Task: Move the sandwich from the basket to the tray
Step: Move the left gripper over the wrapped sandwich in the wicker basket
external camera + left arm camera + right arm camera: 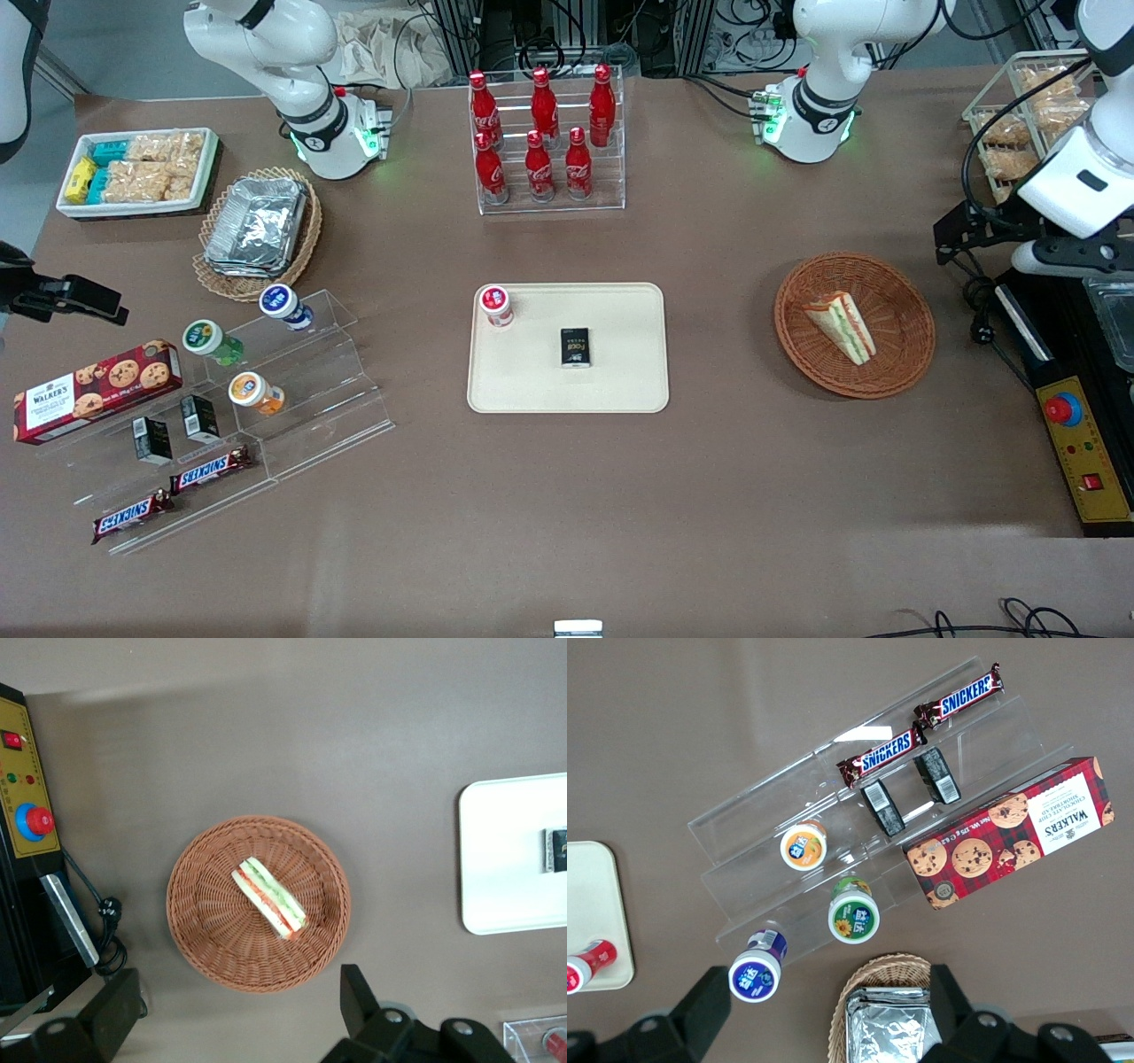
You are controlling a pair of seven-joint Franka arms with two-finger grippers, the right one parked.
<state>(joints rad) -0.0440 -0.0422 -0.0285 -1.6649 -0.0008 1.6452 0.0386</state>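
Observation:
The sandwich (pixel 842 328) lies in the reddish-brown wicker basket (pixel 904 354), toward the working arm's end of the table. It also shows in the left wrist view (pixel 270 897), in the middle of the basket (pixel 213 939). The beige tray (pixel 620 390) lies mid-table and holds a red-capped bottle (pixel 496 304) and a small black box (pixel 576 346). An edge of the tray shows in the left wrist view (pixel 500 859). My left gripper (pixel 961 232) hangs high beside the basket, farther from the front camera than the sandwich. Its fingers (pixel 359 992) stand wide apart and empty, with the gripper (pixel 237 1005) clear of the basket's rim.
A yellow emergency-stop box (pixel 1085 452) and cables lie beside the basket at the table's end. A rack of cola bottles (pixel 545 142) stands at the back. An acrylic stand with snacks (pixel 266 390), a tan basket of foil trays (pixel 257 226) and a white bin (pixel 137 168) sit toward the parked arm's end.

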